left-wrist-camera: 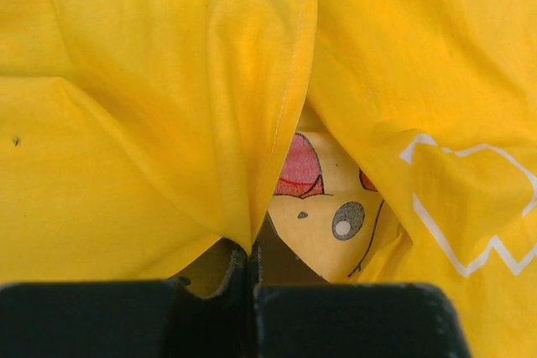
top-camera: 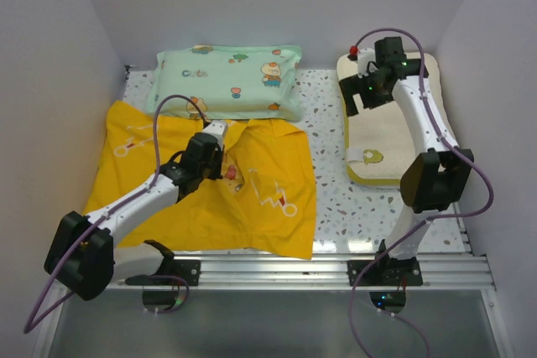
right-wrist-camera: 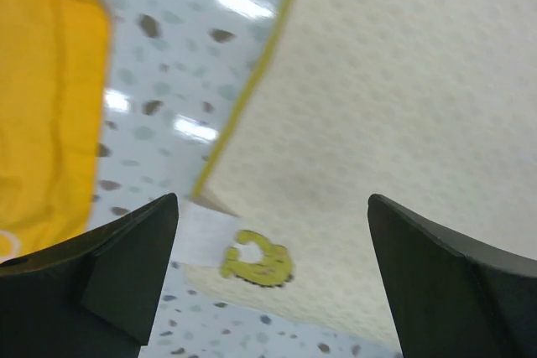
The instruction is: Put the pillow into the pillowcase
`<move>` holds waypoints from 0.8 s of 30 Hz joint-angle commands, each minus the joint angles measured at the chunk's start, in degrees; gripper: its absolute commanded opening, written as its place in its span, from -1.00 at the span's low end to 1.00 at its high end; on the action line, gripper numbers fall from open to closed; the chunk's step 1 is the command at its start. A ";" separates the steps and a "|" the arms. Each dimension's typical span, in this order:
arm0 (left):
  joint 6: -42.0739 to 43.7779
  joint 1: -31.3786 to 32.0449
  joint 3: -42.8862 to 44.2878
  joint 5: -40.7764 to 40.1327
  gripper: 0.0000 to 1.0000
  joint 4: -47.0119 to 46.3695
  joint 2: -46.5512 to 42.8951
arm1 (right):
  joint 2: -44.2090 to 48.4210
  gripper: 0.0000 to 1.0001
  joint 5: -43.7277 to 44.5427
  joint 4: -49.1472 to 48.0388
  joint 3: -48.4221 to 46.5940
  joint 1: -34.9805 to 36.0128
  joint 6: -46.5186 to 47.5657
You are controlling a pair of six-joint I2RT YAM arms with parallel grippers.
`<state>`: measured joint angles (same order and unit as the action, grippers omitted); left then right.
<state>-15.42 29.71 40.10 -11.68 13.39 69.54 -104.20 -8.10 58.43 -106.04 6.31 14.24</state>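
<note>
Currently the left gripper (left-wrist-camera: 252, 289) is closed, pinching a fold of the pillowcase (top-camera: 268, 215), which is spread at left-centre of the top view. The right gripper (right-wrist-camera: 273, 278) hangs wide apart and empty over the pillow (top-camera: 382, 133) at upper right.

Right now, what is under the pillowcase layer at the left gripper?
Under the pillowcase layer pinched by the left gripper, a printed cartoon face shows: a red patch and one eye. Everything deeper is covered by yellow folds.

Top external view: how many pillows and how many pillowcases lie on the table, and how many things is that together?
Pillows: 2 (cream-white pillow, mint-green pillow)
Pillowcases: 1 (yellow pillowcase)
Total: 3
</note>
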 commanded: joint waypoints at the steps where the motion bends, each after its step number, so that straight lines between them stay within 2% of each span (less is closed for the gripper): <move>1: 0.65 -0.10 2.53 0.78 -1.00 -1.17 -0.01 | -4.60 0.97 11.96 6.42 -2.33 -7.87 11.67; 6: 0.74 -0.10 2.44 0.43 -1.00 -1.52 -0.10 | -10.31 0.97 13.64 12.13 -4.09 -19.55 16.86; 8: 0.57 -0.10 2.18 0.61 -1.00 -2.05 0.07 | -10.93 0.97 11.28 12.41 -3.65 -22.46 15.31; 12: 0.39 -0.10 2.44 0.96 -1.00 -2.31 0.60 | -13.64 0.84 5.39 14.59 1.34 -22.39 9.76; 15: 0.39 -0.18 3.40 0.79 -1.00 -1.70 1.30 | -15.94 0.52 -3.30 17.40 5.30 -21.69 5.55; 16: 0.39 -0.18 3.32 0.61 -1.00 -1.70 1.39 | -16.81 0.39 -10.29 18.02 5.93 -21.43 4.58; 17: 0.65 -0.10 3.32 0.61 -1.00 -1.70 1.39 | -17.00 0.36 -14.36 18.55 6.28 -20.29 2.74; 19: 0.57 -0.18 3.23 0.52 -1.00 -1.61 1.39 | -17.61 0.33 -20.52 19.35 6.11 -18.27 0.54; 20: 0.65 -0.10 3.15 0.61 -1.00 -1.70 1.39 | -17.79 0.32 -27.86 19.78 5.67 -16.00 -1.74; 22: 0.66 -0.18 3.23 0.70 -1.00 -1.70 1.39 | -17.79 0.36 -33.88 20.05 2.87 -13.35 -3.77; 24: 0.65 -0.10 3.67 0.78 -1.00 -1.52 1.74 | -17.09 0.57 -40.14 19.09 -2.90 -11.14 -6.50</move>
<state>-15.40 29.69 40.88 -11.27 13.39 70.94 -121.67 -27.86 75.81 -101.91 -9.82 14.00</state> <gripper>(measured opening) 0.009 0.750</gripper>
